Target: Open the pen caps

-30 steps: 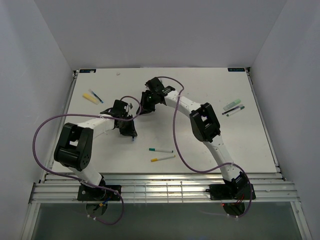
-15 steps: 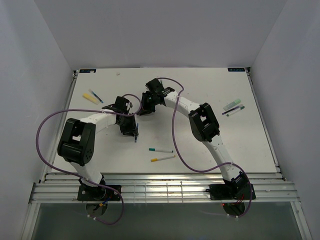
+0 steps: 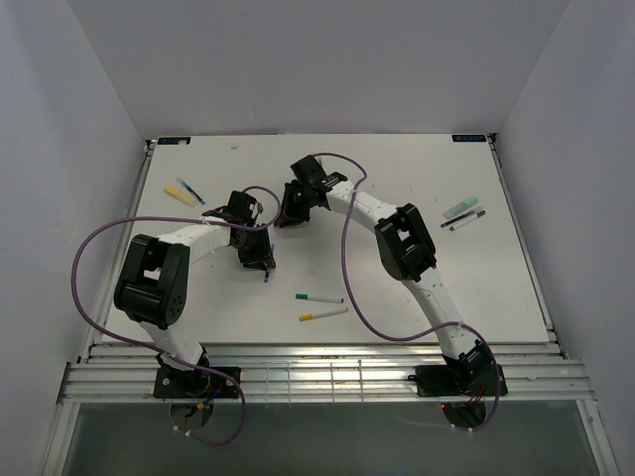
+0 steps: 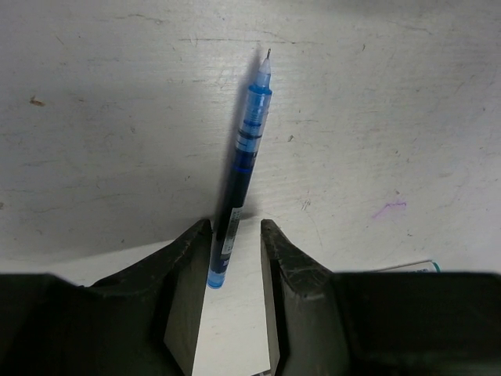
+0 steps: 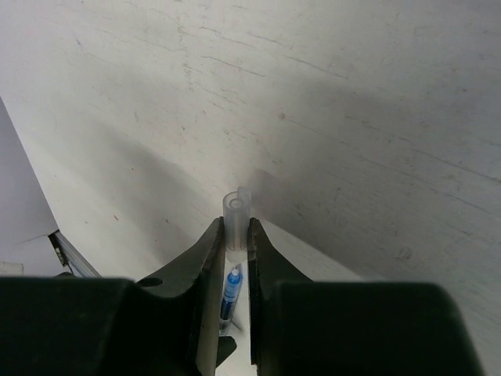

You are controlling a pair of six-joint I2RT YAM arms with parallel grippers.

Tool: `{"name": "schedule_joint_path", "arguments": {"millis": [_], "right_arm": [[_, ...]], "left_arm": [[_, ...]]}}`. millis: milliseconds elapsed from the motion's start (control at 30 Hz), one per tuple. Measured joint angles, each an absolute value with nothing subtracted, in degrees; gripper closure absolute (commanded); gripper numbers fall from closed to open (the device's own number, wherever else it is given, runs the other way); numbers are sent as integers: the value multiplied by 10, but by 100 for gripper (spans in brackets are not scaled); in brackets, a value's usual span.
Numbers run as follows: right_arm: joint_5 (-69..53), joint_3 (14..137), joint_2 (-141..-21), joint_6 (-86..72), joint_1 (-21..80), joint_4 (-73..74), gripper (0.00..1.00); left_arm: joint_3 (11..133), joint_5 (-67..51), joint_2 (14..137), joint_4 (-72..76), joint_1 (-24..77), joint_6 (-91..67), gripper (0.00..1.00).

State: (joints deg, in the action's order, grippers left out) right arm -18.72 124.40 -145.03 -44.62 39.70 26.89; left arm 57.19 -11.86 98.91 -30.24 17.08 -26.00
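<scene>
**One cap off, the rest waiting**

I am seeing the left gripper point(image 4: 235, 235) fingers point(image 4: 192, 270) standing apart around the uncapped blue pen point(image 4: 246, 149), lying loose on the table point(image 3: 397, 169) left of centre. The right gripper point(image 5: 235, 235) is pinching its clear cap point(image 5: 235, 207). The front pens point(image 3: 318, 297), right-edge pens point(image 3: 462, 214) and back-left pens point(image 3: 183, 191) are, I judge, waiting capped.

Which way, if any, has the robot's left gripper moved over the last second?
Yes. Seen from above, the left gripper has shifted a little to the right, closer to the green-tipped pen.
</scene>
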Motion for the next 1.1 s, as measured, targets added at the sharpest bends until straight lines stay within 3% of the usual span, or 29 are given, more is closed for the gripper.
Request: {"name": "schedule_joint_path", "arguments": {"millis": [267,533,900,1100], "right_arm": [[-175,1244,-1451,-448,397,277,86],[-172,1243,-1454,-449,397,286,83],[-189,1239,-1454,-464,397,276,65],[-195,1239,-1454,-467,397,271,62]], "left_arm": [[568,-125,983,-296,171,-263,45],[568,-122,980,-296,171,-265,43],[581,-70,977,-316,166,-268,42],[589,-64,977,-326,166,-269,41]]}}
